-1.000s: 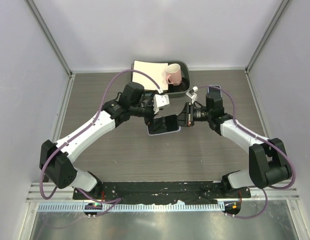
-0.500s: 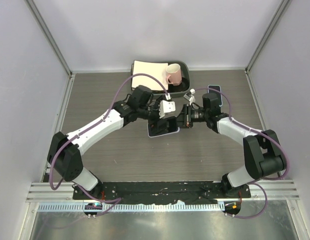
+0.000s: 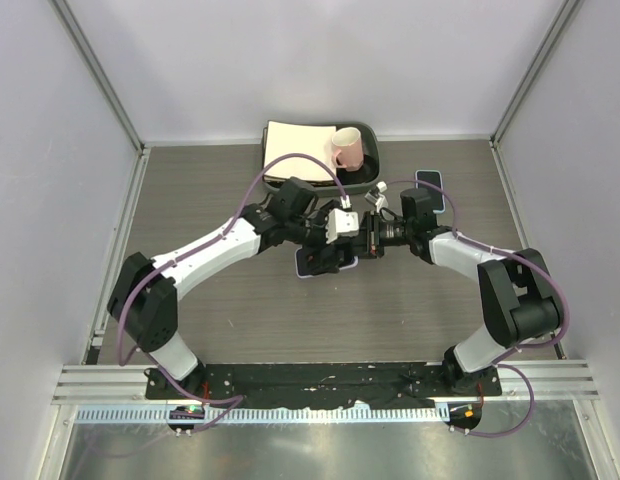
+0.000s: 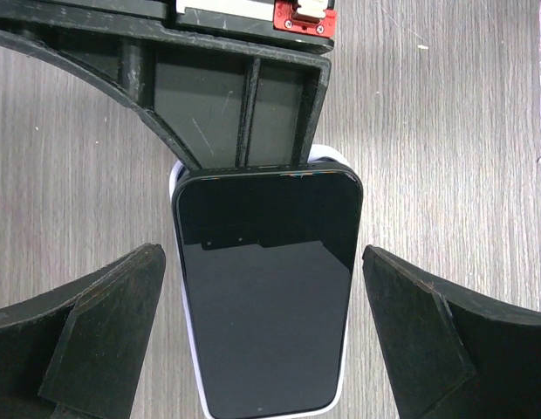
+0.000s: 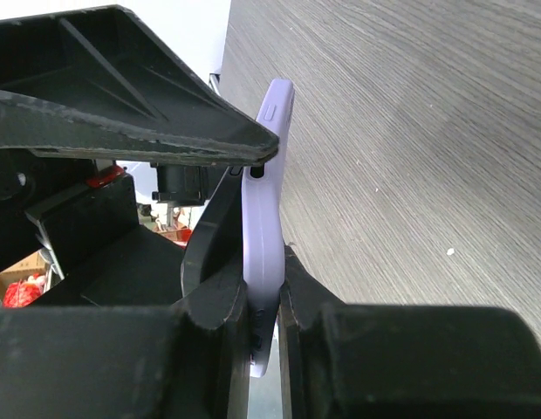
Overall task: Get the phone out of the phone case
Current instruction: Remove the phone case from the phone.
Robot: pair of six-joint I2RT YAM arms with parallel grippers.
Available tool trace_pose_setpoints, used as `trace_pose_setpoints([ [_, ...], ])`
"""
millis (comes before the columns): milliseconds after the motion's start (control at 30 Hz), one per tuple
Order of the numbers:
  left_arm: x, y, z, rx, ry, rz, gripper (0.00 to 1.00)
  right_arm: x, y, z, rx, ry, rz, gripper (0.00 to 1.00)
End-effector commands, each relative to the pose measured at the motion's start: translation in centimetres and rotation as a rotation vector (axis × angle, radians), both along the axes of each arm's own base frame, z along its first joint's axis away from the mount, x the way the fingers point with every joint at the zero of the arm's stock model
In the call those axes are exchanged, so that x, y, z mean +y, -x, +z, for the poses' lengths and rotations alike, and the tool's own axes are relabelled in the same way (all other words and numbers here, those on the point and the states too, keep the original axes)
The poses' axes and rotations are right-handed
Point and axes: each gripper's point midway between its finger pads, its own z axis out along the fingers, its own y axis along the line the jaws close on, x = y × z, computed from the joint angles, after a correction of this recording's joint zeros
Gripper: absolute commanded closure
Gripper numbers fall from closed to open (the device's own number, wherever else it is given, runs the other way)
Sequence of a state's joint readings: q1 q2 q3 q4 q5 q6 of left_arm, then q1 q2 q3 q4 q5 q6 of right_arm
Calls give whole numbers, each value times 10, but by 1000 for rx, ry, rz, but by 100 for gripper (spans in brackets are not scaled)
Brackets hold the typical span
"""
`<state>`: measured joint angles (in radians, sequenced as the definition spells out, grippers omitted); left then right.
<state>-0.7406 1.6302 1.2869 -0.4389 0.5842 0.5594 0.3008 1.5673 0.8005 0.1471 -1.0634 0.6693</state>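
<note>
Phone [image 4: 266, 288]: partly out of its pale purple case [image 5: 269, 175], over the middle of the table [image 3: 240, 320], screen facing the L arm.
R end effector [image 5: 262, 284]: pressed tight, pinching one thin edge of the case.
L end effector [image 4: 262, 327]: spread wide, one finger on each side of the phone, not touching it.
Could go wrong: L squeezes case & phone together, so nothing comes out.
Also: R's thin pinch may slip if L pulls hard, and the phone drops.
Also: a finger may scrape the screen.
</note>
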Motion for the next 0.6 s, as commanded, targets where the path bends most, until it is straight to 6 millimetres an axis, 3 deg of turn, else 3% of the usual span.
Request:
trace_pose_setpoints([
  [0, -10, 1, 3, -15, 34, -40, 0, 5, -9, 32, -121, -59, 39, 99],
  [133, -11, 2, -1, 0, 35, -39, 1, 5, -10, 30, -121, -54, 35, 99],
  [367, -10, 1, 1, 0, 43, -14, 20, 4, -10, 29, -131, -46, 31, 99],
  [567, -15, 2, 12, 27, 79, 6, 15, 4, -13, 24, -129, -25, 16, 99],
])
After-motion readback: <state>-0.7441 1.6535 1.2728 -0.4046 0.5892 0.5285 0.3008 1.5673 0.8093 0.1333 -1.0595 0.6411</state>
